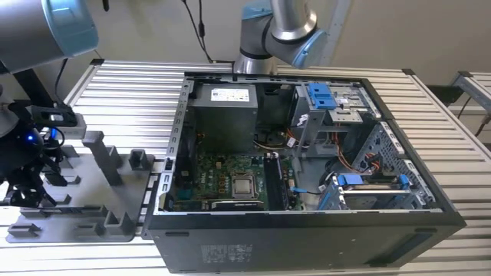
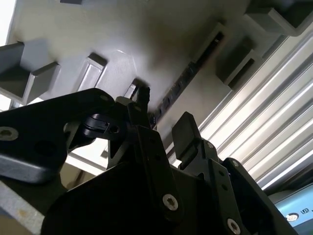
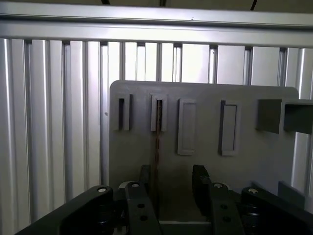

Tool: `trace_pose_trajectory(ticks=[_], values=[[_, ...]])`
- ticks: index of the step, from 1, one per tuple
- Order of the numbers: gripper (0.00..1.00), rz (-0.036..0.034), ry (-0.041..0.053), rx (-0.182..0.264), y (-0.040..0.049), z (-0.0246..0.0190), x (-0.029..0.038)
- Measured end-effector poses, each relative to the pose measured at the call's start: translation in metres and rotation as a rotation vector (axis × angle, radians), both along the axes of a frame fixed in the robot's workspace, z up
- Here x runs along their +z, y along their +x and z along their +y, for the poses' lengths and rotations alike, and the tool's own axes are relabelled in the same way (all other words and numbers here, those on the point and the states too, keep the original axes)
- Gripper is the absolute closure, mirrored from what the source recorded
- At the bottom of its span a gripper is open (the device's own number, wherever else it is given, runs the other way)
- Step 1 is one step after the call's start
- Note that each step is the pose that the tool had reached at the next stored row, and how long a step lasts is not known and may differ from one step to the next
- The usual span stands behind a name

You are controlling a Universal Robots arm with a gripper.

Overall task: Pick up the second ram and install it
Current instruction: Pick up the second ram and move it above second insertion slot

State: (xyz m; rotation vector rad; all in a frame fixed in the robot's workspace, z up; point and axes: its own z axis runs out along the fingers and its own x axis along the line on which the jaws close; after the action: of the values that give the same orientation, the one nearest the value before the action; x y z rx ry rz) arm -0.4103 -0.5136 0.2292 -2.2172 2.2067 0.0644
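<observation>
The second ram point(image 3: 157, 147) stands on its edge in a slot of the grey holder tray point(image 3: 195, 93), seen as a thin dark strip. My gripper point(image 3: 172, 183) hangs over it, open, with the stick in the gap and close to one finger point(image 3: 143, 182). The other finger point(image 3: 201, 181) stands well clear of it. In the second wrist view the second ram point(image 2: 188, 73) runs as a dark line across the tray into the gap of the gripper point(image 2: 165, 108). In the exterior view the gripper point(image 1: 31, 187) is low over the tray point(image 1: 92, 201) at that view's left.
An open computer case point(image 1: 307, 236) lies to the exterior view's right of the tray, with its motherboard point(image 1: 230, 178) facing up. Upright grey posts point(image 1: 103, 155) rise from the tray. Everything rests on a ribbed metal table point(image 1: 130, 92). A second arm's base point(image 1: 268, 34) stands behind the case.
</observation>
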Motion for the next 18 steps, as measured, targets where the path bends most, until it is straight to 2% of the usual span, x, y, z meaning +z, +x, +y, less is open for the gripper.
trace_pose_trajectory(ticks=[18], values=[[0.52,0.0001,-0.0075,0.000,-0.0001,0.0000,-0.0175]])
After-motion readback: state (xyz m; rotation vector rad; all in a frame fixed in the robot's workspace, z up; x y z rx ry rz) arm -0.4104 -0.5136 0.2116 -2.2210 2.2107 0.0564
